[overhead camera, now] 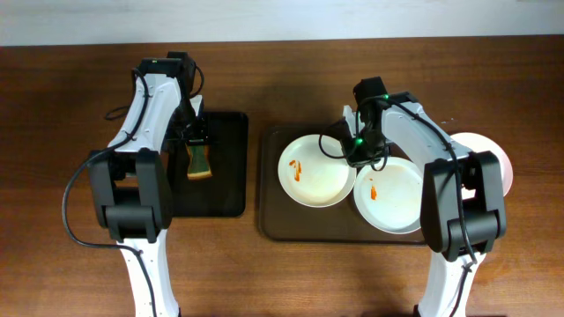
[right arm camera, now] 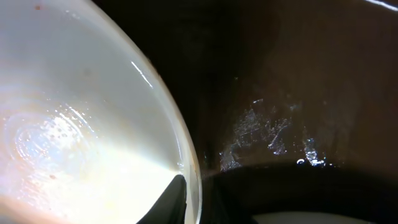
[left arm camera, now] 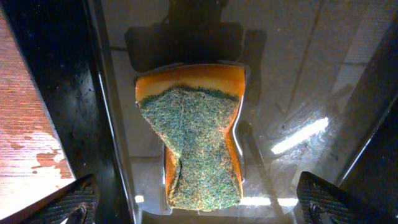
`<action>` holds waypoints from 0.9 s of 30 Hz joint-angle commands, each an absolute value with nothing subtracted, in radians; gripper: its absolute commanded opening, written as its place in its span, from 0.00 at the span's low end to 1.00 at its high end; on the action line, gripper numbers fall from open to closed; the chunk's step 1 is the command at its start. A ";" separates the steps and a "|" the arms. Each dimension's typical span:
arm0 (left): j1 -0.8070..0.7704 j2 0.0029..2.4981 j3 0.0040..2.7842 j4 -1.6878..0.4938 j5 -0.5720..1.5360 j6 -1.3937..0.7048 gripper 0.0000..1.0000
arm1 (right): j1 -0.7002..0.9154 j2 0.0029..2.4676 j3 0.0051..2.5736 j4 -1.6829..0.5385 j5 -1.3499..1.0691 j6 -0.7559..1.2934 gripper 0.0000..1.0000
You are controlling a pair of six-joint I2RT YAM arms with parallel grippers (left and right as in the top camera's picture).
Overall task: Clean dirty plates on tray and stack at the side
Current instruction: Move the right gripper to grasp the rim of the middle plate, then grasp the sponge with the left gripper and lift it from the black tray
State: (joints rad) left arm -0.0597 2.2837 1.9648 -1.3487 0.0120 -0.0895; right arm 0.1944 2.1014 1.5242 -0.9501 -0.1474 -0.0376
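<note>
Two white plates lie on the brown tray (overhead camera: 269, 211). The left plate (overhead camera: 322, 180) has orange-red smears, and so does the right plate (overhead camera: 397, 207). A third plate (overhead camera: 495, 154) lies on the table to the right of the tray, partly under my right arm. My right gripper (overhead camera: 361, 157) is shut on the left plate's right rim. In the right wrist view the rim (right arm camera: 186, 155) sits between the fingers (right arm camera: 198, 202). My left gripper (overhead camera: 197, 141) hangs open over a green-and-orange sponge (left arm camera: 196, 143) without touching it.
The sponge (overhead camera: 198, 164) lies in a narrower black tray (overhead camera: 231, 189) left of the brown tray. Bare wooden table surrounds both trays. The brown tray floor (right arm camera: 292, 93) shows wet, shiny patches beside the gripped plate.
</note>
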 commanded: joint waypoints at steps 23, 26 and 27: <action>-0.064 2.300 1.737 -1.038 0.034 -0.144 0.03 | 0.199 2.099 1.535 -0.945 -0.153 0.012 0.17; -0.064 2.300 1.737 -1.018 0.034 -0.144 0.87 | 0.199 2.099 1.535 -0.945 -0.153 0.012 0.17; -0.064 2.300 1.737 -1.013 0.034 -0.144 0.87 | 0.199 2.099 1.535 -0.945 -0.153 0.012 0.17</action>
State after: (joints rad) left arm -0.0601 2.2784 1.7676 -1.0275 0.0196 -0.1429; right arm 0.1944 2.1014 1.5242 -0.9455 -0.1478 0.0040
